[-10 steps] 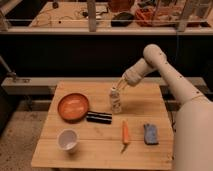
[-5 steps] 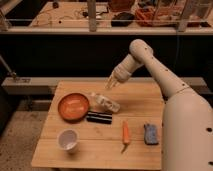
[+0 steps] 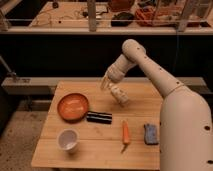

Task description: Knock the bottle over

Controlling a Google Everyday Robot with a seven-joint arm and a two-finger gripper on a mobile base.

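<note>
Bottle, small, pale beige and translucent [image 3: 119, 94], lies tipped on the wooden table [image 3: 100, 145], right of the round orange plate [image 3: 73, 106] and above the flat black bar [image 3: 99, 117]. The toppling looks done; withdrawing remains. Gripper [image 3: 105, 83] hovers just beside it, holding nothing, its opening unclear. Two seconds ago the bottle stood upright.

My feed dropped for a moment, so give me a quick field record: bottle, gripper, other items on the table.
bottle: tilted well off upright, lying toward the back of the table
gripper: above the table's far edge, just left of the bottle
orange bowl: left side
black bar: centre
white cup: front left
carrot: front centre
blue sponge: front right
</note>
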